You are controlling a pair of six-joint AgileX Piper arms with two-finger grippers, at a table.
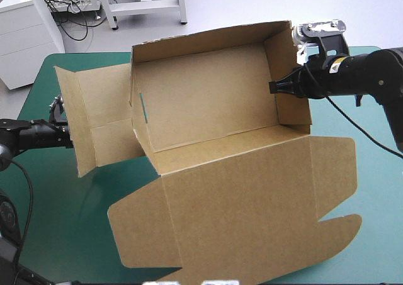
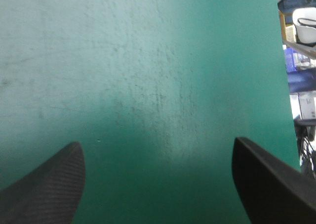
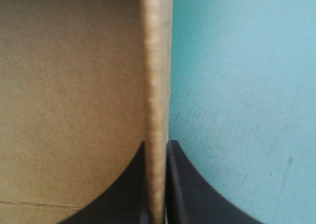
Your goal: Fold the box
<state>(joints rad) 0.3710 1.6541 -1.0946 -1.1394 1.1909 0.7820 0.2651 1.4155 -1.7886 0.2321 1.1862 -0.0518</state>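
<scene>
One brown box [image 1: 208, 109], its wall in the right gripper [image 1: 274, 87]; left gripper [image 2: 157, 142] spread.

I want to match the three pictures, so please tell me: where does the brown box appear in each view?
High view: the box stands mid-table, walls raised, lid flat toward the near edge; the right hand pinches its right wall.
Left wrist view: not in it; only the teal-green cover ahead of the open left hand.
Right wrist view: one wall edge-on between the shut fingers.
Shared landmark: the teal-green cover, in all three.
</scene>
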